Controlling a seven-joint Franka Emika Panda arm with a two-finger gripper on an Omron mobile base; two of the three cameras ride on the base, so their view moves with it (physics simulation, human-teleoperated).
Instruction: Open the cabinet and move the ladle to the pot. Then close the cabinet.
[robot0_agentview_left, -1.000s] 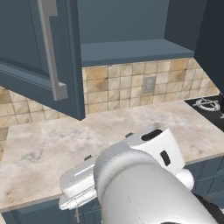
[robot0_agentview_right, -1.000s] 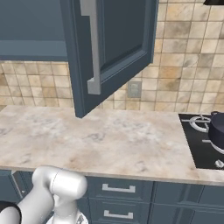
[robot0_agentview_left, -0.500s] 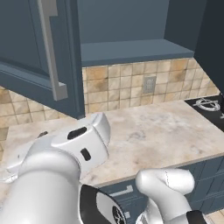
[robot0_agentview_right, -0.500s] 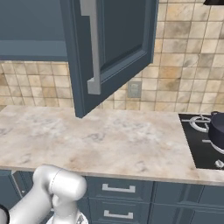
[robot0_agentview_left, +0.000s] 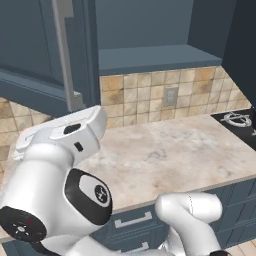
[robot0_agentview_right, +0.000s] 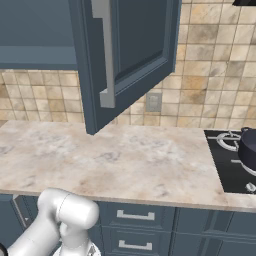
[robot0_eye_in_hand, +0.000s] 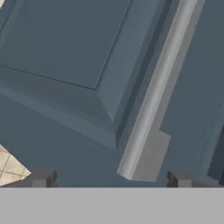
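Cabinet (robot0_agentview_left: 145, 55) hangs over the counter (robot0_agentview_left: 170, 150) with 2 doors (robot0_agentview_right: 135, 50) swung out into the room; interior shelf visible from the left base view looks bare. One door's silver bar handle (robot0_eye_in_hand: 153, 92) runs diagonally through the hand view, lower end just above and between the 2 fingertips (robot0_eye_in_hand: 41, 178). Gripper (robot0_eye_in_hand: 111, 179) faces the outer door panel close up, fingers spread apart on either side of the handle's end, released, nothing between them, not touching the bar as far as can be told.

Same handle (robot0_agentview_left: 65, 55) in the left base view sits right above the arm's white wrist link. In the right base view the other door's lower edge overhangs the counter with a clear gap beneath it.

Pot (robot0_agentview_right: 248, 150) sits on the black cooktop (robot0_agentview_right: 230, 165) at the far right of the counter, cut by the frame edge, well apart from the doors. Counter stretch between doors and cooktop is open marble. Tiled backsplash with 1 outlet (robot0_agentview_right: 153, 102) behind. Drawers (robot0_agentview_right: 135, 216) with horizontal pulls run below the counter edge.
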